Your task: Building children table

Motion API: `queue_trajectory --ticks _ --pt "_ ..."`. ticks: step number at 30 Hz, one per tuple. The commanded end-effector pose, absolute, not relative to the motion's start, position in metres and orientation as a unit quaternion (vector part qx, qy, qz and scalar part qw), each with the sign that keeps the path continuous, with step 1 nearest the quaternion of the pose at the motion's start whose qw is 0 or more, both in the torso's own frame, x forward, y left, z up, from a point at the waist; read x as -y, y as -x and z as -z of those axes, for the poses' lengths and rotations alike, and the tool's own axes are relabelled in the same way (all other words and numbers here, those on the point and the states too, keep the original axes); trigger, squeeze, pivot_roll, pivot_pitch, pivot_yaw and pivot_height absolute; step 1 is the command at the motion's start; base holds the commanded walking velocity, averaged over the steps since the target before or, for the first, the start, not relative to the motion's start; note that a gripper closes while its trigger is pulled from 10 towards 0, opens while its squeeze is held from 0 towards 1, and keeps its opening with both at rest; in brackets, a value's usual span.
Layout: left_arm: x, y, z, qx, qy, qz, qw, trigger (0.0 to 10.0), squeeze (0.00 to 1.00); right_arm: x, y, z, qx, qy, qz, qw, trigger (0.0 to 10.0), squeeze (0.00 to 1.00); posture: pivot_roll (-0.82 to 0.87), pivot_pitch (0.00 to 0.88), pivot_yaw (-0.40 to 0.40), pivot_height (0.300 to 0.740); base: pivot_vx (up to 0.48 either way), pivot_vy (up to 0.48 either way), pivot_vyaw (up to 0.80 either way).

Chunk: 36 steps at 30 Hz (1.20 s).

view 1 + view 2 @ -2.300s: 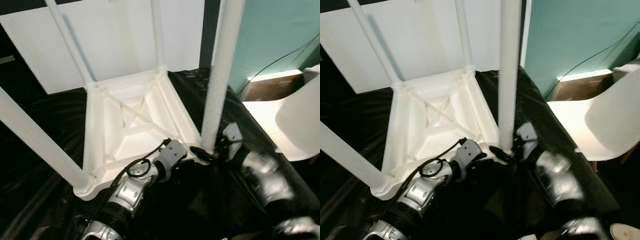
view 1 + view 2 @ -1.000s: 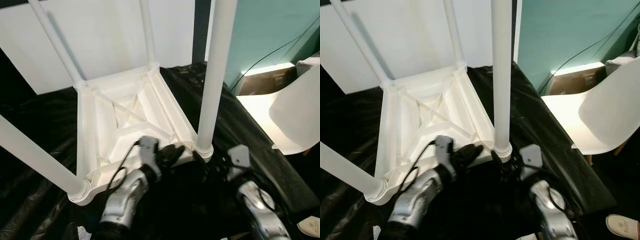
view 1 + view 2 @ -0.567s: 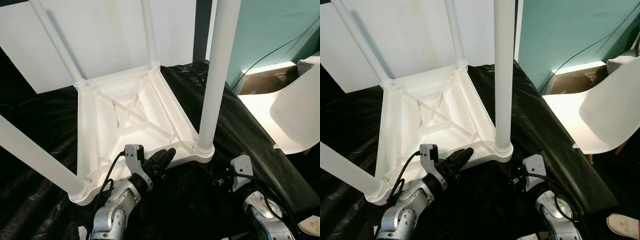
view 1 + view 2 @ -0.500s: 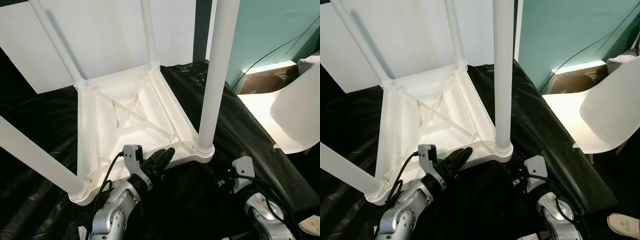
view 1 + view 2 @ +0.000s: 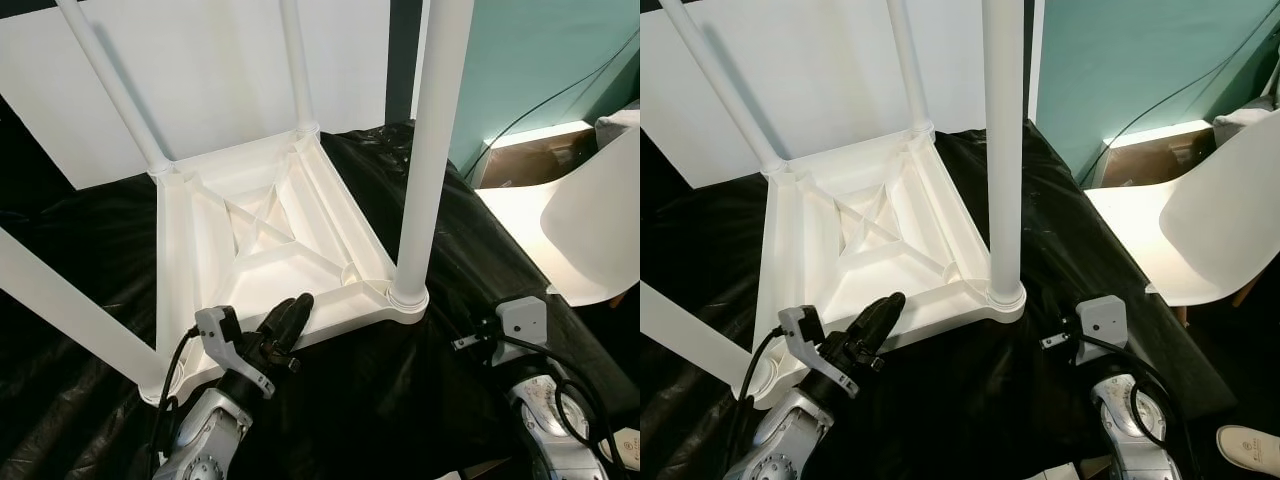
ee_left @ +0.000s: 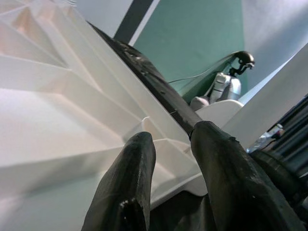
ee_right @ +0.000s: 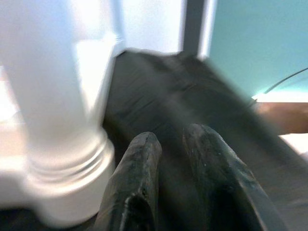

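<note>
Evidently an upturned white plastic children's table, lying tabletop-down on a black sheet near its middle, far corners toward a white board. Four white legs counted, one at each corner; near-right leg seated upright in its collar.

Probably light and stiff, with smooth, rather slippery moulded plastic; ribbed underside likely strong enough for a firm pinch. Best taken by the near rim or by a leg just above its collar, where round tube meets frame. Long legs would give leverage, so likely to tip if lifted by one alone.

Left gripper just above the near rim, fingers narrowly parted and holding nothing. Right gripper near the base of the near-right leg, apart from it, fingers close together with a slim gap, empty.

One white chair beyond the sheet's right edge.
</note>
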<state>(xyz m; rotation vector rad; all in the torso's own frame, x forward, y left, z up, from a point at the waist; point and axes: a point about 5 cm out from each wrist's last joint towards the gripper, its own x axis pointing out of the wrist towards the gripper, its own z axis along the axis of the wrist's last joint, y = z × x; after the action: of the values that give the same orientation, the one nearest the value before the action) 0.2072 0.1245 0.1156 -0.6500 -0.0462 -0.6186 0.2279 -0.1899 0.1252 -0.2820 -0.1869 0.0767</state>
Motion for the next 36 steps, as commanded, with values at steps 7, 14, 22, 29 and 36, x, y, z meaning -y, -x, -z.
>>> queue_trajectory --ticks 7,14,22,29,36 --pt "-0.142 -0.208 -0.106 0.021 0.225 0.212 0.951 10.0 0.0 0.195 -0.244 -0.143 0.131 0.14 0.015 0.981 10.0 0.0 -0.11 0.0 0.101 0.74 0.0 0.0 0.0" --pt "-0.158 -0.213 -0.094 0.024 0.163 0.082 0.983 10.0 0.0 0.183 -0.279 -0.151 0.14 0.13 -0.01 0.981 10.0 0.0 -0.08 0.0 0.09 0.74 0.0 0.0 0.0" --pt "-0.168 -0.208 -0.087 0.025 0.167 -0.001 0.986 10.0 0.0 0.157 -0.3 -0.147 0.124 0.114 -0.084 0.982 10.0 0.0 -0.06 0.0 0.076 0.74 0.0 0.0 0.0" --pt "-0.166 -0.209 -0.084 0.029 0.159 -0.017 0.987 10.0 0.0 0.135 -0.307 -0.131 0.073 0.081 -0.175 0.978 10.0 0.0 -0.05 0.0 0.067 0.74 0.0 0.0 0.0" --pt "-0.164 -0.213 -0.085 0.033 0.153 -0.015 0.988 10.0 0.0 0.121 -0.313 -0.12 0.043 0.072 -0.212 0.974 10.0 0.0 -0.06 0.0 0.076 0.74 0.0 0.0 0.0"
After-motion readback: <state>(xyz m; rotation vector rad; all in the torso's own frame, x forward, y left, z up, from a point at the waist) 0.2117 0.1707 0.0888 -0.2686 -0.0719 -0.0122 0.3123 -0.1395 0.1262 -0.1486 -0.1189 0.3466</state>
